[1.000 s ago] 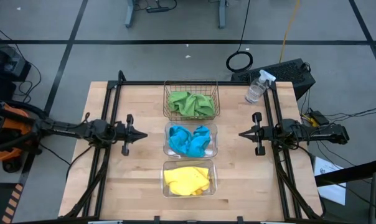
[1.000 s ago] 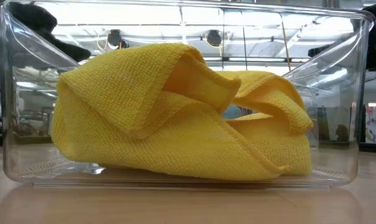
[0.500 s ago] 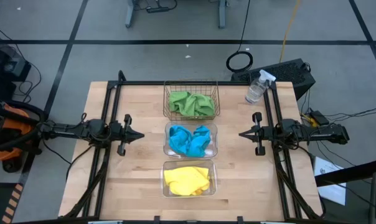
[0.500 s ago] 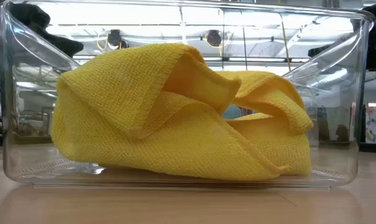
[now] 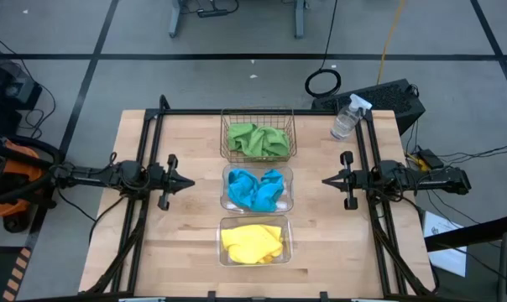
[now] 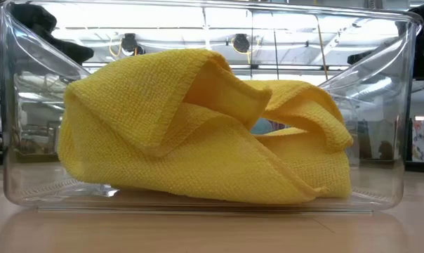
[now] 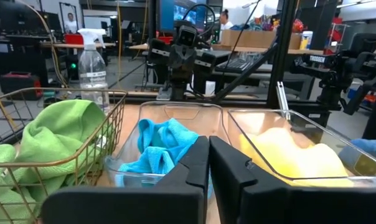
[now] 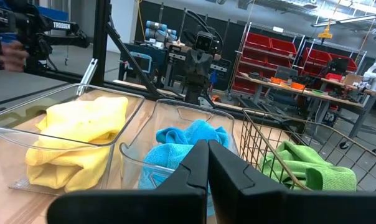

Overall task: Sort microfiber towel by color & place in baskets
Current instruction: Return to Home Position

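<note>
Three baskets stand in a row down the table's middle. The copper wire basket [image 5: 257, 134] at the far end holds green towels [image 5: 256, 141]. The middle clear basket [image 5: 258, 189] holds blue towels [image 5: 254, 190]. The near clear basket [image 5: 254, 241] holds yellow towels [image 5: 252, 242], crumpled on its floor [image 6: 198, 126]. My left gripper [image 5: 190, 182] is shut, left of the blue basket; my right gripper [image 5: 325, 180] is shut, right of it. Both hover apart from the baskets. The wrist views show shut fingers: left [image 7: 208, 163], right [image 8: 208, 163].
A clear spray bottle [image 5: 346, 117] stands near the table's far right corner. Black rails [image 5: 153, 159] run along the table's left, right and far sides. Bare wood lies on both sides of the basket row.
My left gripper has drawn back a little toward the table's left edge, staying shut. The towels and baskets have not moved.
</note>
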